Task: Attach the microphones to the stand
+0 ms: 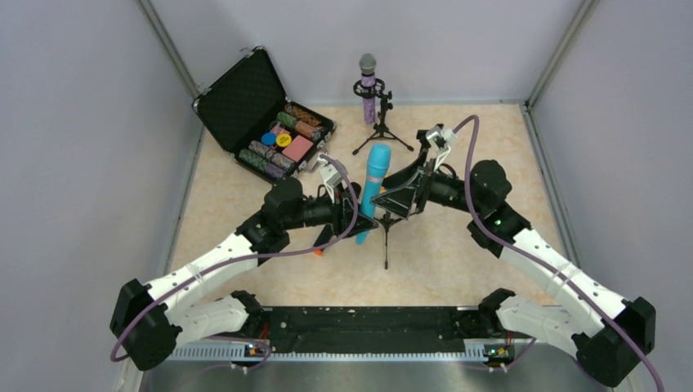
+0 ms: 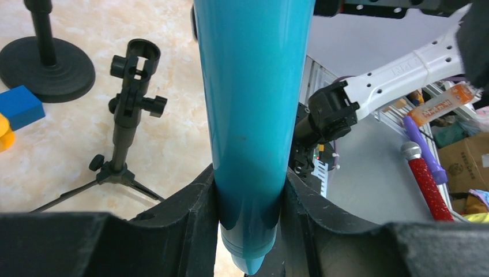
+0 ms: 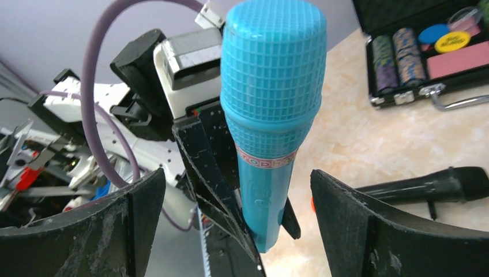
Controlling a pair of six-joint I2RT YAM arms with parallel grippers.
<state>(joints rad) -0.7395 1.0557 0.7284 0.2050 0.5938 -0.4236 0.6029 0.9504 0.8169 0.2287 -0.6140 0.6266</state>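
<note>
Closest to my left wrist camera are the left gripper's (image 2: pixel 249 191) own black fingers, clamped tight on the light-blue microphone (image 2: pixel 254 104) just above its tapered tail. The body is smooth, glossy plastic, one colour throughout. From the right wrist I see its head, a moulded square-grid grille, with a pale pink lettered band below it that I cannot read. The right gripper (image 3: pixel 239 193) stands wide open, a finger on either side of the microphone and touching nothing. From above, both arms meet over the middle of the tabletop (image 1: pixel 458 245) with the blue microphone between them, its head pointing toward the far edge.

The black microphone (image 3: pixel 427 186) lies flat on the tabletop, its orange end just showing. The purple microphone (image 1: pixel 368 94), with its silver grille, sits upright in a tripod stand (image 1: pixel 381 131) at the far edge. A second small tripod stand (image 2: pixel 130 109) has an empty clip. An open case of poker chips (image 1: pixel 261 114) sits at the far left corner.
</note>
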